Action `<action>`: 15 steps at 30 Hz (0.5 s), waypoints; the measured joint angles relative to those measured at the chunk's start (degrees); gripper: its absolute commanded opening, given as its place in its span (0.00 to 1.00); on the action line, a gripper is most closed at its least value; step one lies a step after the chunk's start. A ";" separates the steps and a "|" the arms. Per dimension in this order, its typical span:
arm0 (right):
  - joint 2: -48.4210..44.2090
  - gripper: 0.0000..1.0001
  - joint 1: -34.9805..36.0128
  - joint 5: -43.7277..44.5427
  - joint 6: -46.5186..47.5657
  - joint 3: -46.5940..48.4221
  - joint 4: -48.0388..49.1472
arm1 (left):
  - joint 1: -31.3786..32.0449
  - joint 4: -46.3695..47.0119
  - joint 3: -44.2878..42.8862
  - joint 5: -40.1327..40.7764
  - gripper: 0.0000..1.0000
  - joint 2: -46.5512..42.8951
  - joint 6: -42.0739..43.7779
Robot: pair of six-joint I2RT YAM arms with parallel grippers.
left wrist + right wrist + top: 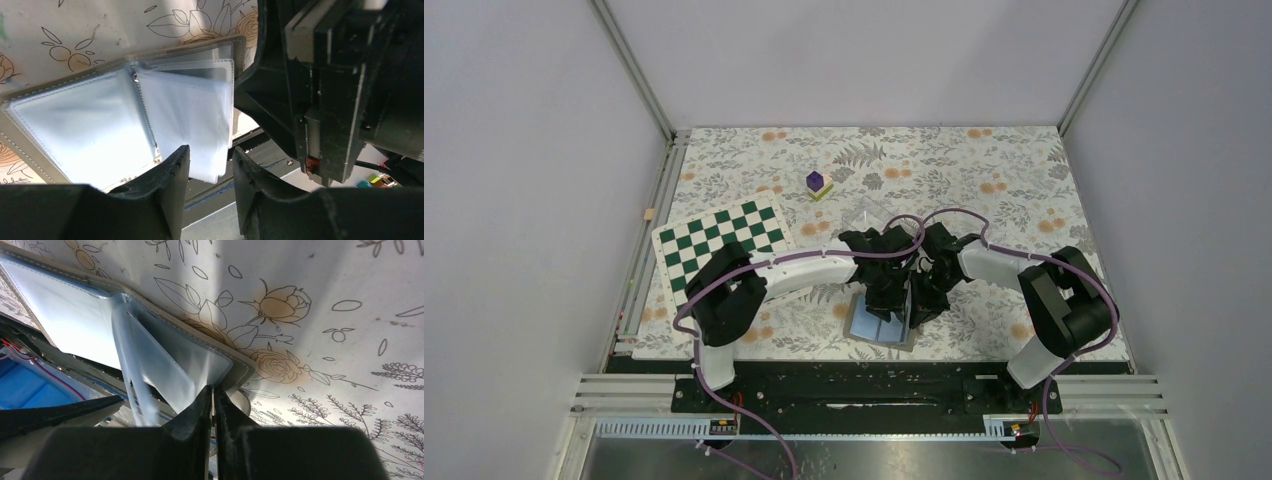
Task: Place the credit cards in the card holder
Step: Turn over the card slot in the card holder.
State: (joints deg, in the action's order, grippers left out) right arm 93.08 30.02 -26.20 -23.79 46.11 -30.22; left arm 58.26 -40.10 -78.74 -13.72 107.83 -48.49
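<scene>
A purple cube sits beyond a green checkerboard on floral cloth.

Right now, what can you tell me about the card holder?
The card holder lies open on the flowery table, near its front edge. Its cover looks grey-brown; inside are pale blue, clear plastic sleeves, some fanned upward. The right claw is pinched shut on one corner. The open left claw straddles the loose sleeves. No cards show inside.

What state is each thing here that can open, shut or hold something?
card holder: open, lying flat, pale inside up.
sleeves: fanned up from the spine, no card visible inside.
left pincer: open, fingers either side of the sleeve edges.
right pincer: shut on a sleeve corner.
</scene>
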 measured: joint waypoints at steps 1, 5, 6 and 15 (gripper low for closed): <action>0.00 0.11 0.00 0.00 0.00 0.00 0.00 | 0.00 0.31 0.28 -0.02 0.38 -0.07 -0.02; 0.00 0.11 0.00 0.02 0.00 0.00 -0.07 | 0.00 -0.17 0.57 0.61 0.38 -0.13 0.04; -0.02 0.11 0.00 0.02 0.00 0.00 -0.09 | 0.00 -0.50 0.57 0.96 0.38 -0.20 0.07; -1.01 0.12 0.00 0.15 0.02 0.00 -1.11 | -0.68 -3.63 2.21 5.33 0.37 -1.01 1.09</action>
State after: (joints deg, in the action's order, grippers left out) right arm 92.07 30.02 -26.04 -23.77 46.11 -31.33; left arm 57.58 -43.72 -76.53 -8.38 106.83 -47.40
